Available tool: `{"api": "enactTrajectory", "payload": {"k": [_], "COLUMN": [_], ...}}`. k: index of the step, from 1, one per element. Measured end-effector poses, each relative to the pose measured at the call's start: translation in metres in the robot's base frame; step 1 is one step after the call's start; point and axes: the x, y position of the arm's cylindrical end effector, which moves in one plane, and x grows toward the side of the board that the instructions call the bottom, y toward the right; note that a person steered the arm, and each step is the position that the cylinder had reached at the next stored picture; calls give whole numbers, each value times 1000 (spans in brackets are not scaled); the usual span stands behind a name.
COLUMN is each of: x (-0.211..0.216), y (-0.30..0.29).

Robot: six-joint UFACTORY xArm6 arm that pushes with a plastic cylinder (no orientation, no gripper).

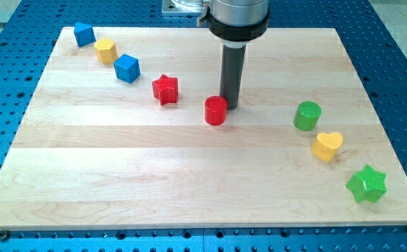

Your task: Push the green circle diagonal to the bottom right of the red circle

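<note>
The green circle (pixel 307 115) stands on the wooden board at the view's right. The red circle (pixel 216 110) stands near the board's middle, well to the left of the green circle. My tip (pixel 230 105) is down on the board right beside the red circle, at its upper right edge, touching or nearly touching it. The tip is far to the left of the green circle.
A yellow heart (pixel 327 145) lies just below right of the green circle, and a green star (pixel 367 184) below that. A red star (pixel 165 89) lies left of the red circle. A blue cube (pixel 127 68), a yellow block (pixel 106 51) and a blue block (pixel 84 33) run toward the top left.
</note>
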Motion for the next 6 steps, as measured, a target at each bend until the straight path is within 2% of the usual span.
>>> {"api": "enactTrajectory", "payload": {"k": [1,2,3,4,6], "x": [-2,-28,-25,-11,30], "y": [2,88,191,211,100]}}
